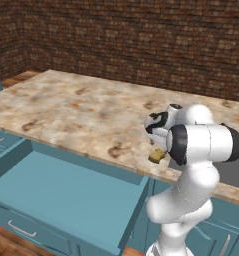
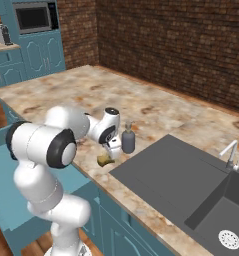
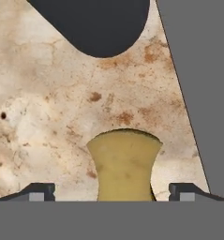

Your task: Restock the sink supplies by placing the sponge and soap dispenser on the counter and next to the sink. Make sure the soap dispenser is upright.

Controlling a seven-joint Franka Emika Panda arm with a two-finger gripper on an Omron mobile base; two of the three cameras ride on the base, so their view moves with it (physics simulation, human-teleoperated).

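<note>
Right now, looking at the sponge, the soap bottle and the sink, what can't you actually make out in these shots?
- Sponge: in the hand view its near end is cut off by the bottom edge; in the left base view the arm covers at most its edge.
- Soap dispenser: its base at the top of the hand view is cropped, and the pump nozzle is too small to read in the right base view.
- Sink: its basin runs off the right base view's corner.

The marbled bench (image 2: 156, 107) carries a tan sponge (image 2: 105, 160) near its front edge, just left of the dark sink (image 2: 176, 175). A grey soap bottle (image 2: 128, 140) stands upright just behind the sponge, beside the sink.
</note>
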